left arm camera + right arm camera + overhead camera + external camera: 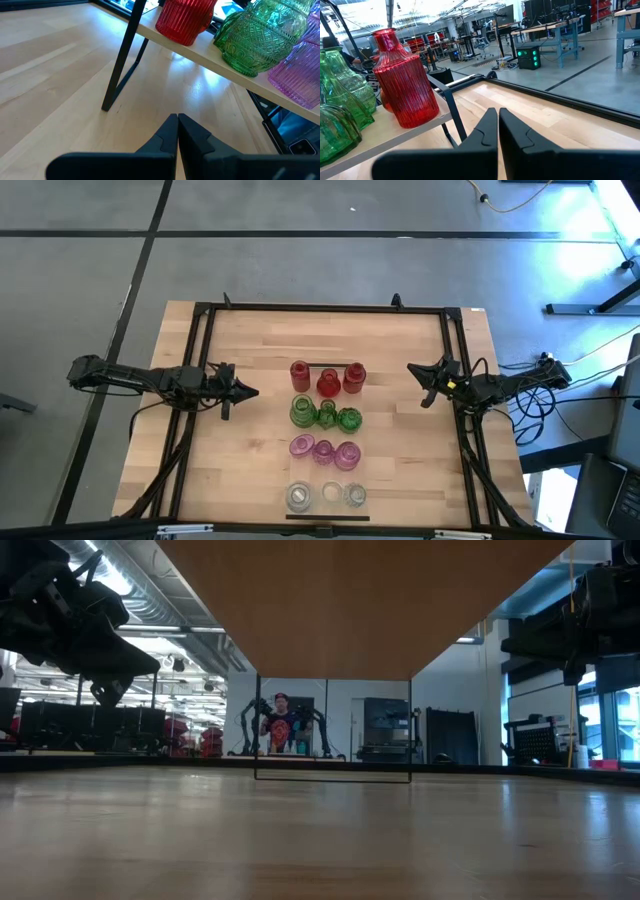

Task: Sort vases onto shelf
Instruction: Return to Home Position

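Twelve glass vases (327,416) stand in four colour rows on the shelf (328,474) at frame centre, likely light, slick and breakable, best pinched at the narrow neck; left gripper (250,392) and right gripper (413,370) flank them, both clenched empty.

shelf (327,473): long pale wood board; dark strips at short ends; raised on thin dark legs
red vases (328,383): three, ribbed, upright; row at one short end
green vases (327,415): three, patterned; next row
pink vases (323,450): three; third row
clear vases (331,494): three; row at other end
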